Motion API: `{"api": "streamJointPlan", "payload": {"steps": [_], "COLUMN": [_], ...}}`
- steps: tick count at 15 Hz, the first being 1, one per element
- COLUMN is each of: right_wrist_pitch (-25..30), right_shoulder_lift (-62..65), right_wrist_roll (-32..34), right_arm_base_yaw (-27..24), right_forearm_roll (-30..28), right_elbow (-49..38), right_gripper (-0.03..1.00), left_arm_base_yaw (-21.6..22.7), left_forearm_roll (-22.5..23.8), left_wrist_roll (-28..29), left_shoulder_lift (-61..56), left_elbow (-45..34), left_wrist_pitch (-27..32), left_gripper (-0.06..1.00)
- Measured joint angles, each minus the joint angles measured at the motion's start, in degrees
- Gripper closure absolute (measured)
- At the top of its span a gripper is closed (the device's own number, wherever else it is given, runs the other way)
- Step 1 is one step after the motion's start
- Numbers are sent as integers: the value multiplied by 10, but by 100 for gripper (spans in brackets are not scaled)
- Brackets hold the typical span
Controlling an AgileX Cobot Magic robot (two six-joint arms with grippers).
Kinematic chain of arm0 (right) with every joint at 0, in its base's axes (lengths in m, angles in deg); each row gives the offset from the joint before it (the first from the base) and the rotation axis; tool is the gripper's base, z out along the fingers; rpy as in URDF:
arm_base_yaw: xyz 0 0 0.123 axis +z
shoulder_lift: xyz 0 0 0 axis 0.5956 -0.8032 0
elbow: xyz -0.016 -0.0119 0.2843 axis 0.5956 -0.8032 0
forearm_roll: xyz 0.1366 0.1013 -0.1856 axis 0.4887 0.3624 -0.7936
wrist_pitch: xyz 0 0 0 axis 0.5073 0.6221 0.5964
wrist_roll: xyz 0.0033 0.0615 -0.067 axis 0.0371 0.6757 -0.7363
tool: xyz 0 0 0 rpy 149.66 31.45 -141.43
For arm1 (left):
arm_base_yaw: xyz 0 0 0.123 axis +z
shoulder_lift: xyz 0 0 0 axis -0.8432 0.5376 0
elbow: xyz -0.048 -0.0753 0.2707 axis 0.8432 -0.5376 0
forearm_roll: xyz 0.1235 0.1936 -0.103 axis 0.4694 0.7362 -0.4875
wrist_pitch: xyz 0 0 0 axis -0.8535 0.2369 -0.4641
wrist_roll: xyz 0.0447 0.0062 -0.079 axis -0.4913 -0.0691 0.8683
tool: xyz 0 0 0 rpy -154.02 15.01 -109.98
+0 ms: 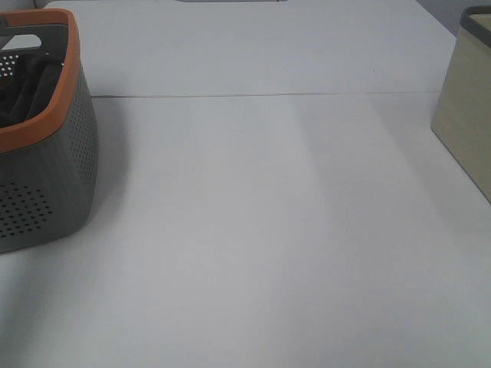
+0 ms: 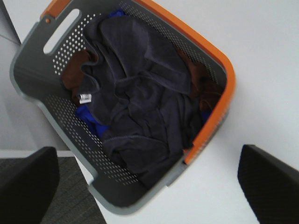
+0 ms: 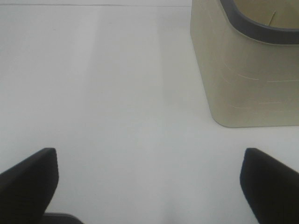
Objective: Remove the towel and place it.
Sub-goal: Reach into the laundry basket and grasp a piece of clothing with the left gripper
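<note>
A: Towel, where and how many?
B: One dark navy towel (image 2: 140, 98), crumpled, on top of the pile inside the basket (image 2: 60, 121). Small white tag (image 2: 85, 97) shows on the side near the handle slot.

A: Other cloths in there?
B: One blue cloth (image 2: 86, 116), poking out under the towel near the tag. Brown cloth (image 2: 74, 74) shows in two patches, one by the handle slot and one by the orange rim. Can't tell if that's one piece or two.

A: Containers?
B: Two. One grey perforated basket with an orange rim at the left edge of the table (image 1: 268, 230), and one beige bin (image 1: 468, 123) with a dark rim at the right edge. They sit well apart, with bare white tabletop between them. In the high view only a dark strip of the towel shows over the basket rim.

A: Grippers?
B: Two. Left gripper (image 2: 148, 184) hangs above the basket, its camera looking down into it, clear of the towel. Its two black fingers (image 2: 28, 186) are spread wide, so the jaws are open.

A: Right one?
B: Right gripper (image 3: 149, 182) is over the tabletop near the beige bin, not touching it. Its jaws are also spread wide open, with only table seen between them.
</note>
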Motion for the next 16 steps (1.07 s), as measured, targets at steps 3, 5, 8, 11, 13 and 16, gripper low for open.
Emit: {"api": "streamJointPlan", "payload": {"steps": [3, 5, 8, 11, 13, 16], "right_wrist_pitch": [0, 0, 0, 0, 0, 0], "right_shoulder_lift": [0, 0, 0, 0, 0, 0], "right_wrist_roll": [0, 0, 0, 0, 0, 0], "right_arm_base_yaw": [0, 0, 0, 0, 0, 0], "right_forearm_roll": [-1, -1, -1, -1, -1, -1], "right_elbow": [0, 0, 0, 0, 0, 0], "right_gripper": [1, 1, 1, 1, 1, 1], "left_arm_base_yaw": [0, 1, 10, 21, 21, 18], "left_forearm_roll": [5, 5, 13, 116, 175, 194], "left_wrist_roll": [-83, -174, -316, -336, -337, -337], "left_shoulder_lift": [166, 268, 362, 427, 468, 519], "left_elbow": [143, 209, 237, 237, 237, 237], "left_wrist_pitch": [0, -1, -2, -2, -3, -4], "left_gripper": [-4, -4, -4, -4, -4, -4]}}
